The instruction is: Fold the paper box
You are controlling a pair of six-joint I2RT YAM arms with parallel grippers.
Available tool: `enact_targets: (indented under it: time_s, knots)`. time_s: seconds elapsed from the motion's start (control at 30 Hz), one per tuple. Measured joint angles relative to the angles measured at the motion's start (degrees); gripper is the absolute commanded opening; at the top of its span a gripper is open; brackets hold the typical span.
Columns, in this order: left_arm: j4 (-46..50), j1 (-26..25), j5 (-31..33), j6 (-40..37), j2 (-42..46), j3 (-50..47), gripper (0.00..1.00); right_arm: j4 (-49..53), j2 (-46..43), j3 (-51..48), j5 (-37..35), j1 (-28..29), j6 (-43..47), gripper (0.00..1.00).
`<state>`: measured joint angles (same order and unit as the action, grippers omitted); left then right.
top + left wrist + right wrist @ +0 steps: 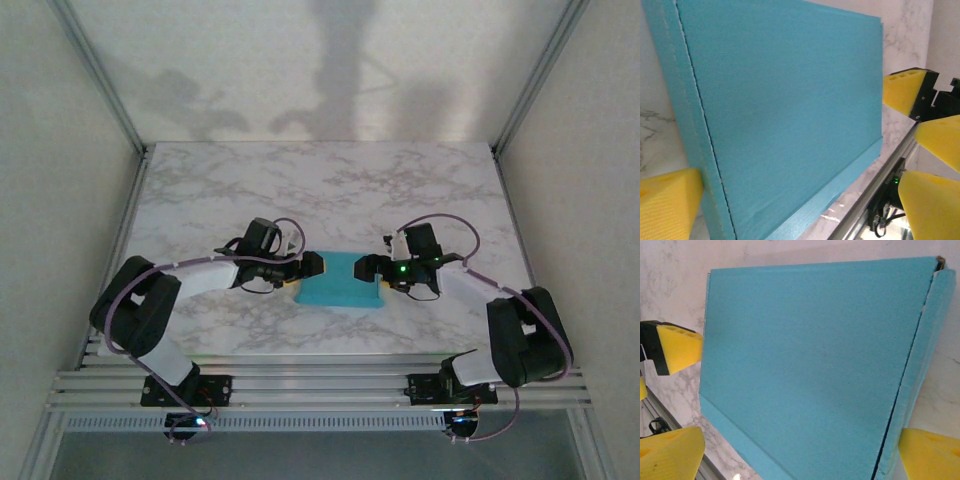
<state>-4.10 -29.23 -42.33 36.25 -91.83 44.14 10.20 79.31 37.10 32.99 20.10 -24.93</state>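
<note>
Both tools stand with their jaws spread wide and clamp nothing. The left tool [312, 266] points in at the left end of the paper box [340, 284], and the right tool [366, 268] points in at its right end. They face each other across it.

The paper box lies flat on the desk [330, 190], turquoise side up, in the middle of the near half between the two arms. From above it reads as a shallow rectangle with a low front wall showing.

In the left wrist view the paper box [785, 110] lies between that tool's yellow fingers [667, 202]. A creased strip runs along one long edge, just beside the lower-left pad; I cannot tell whether they touch.

In the right wrist view the paper box [810, 365] likewise sits inside the right tool [800, 452]. A side flap stands slightly apart along the right edge, just above one yellow pad [930, 455].

The desk is white marble-patterned, with aluminium rails [320, 385] at its near edge carrying both arm bases.
</note>
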Motion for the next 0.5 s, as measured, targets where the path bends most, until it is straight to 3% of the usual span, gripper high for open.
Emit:
enact_targets:
  time_s: [0.5]
  knots:
    - [-0.1, 2.0, -2.1, 1.4, 7.3, 2.5, 0.99, 9.2, -5.8, 7.9, 0.0, -2.0, 1.1, 0.99]
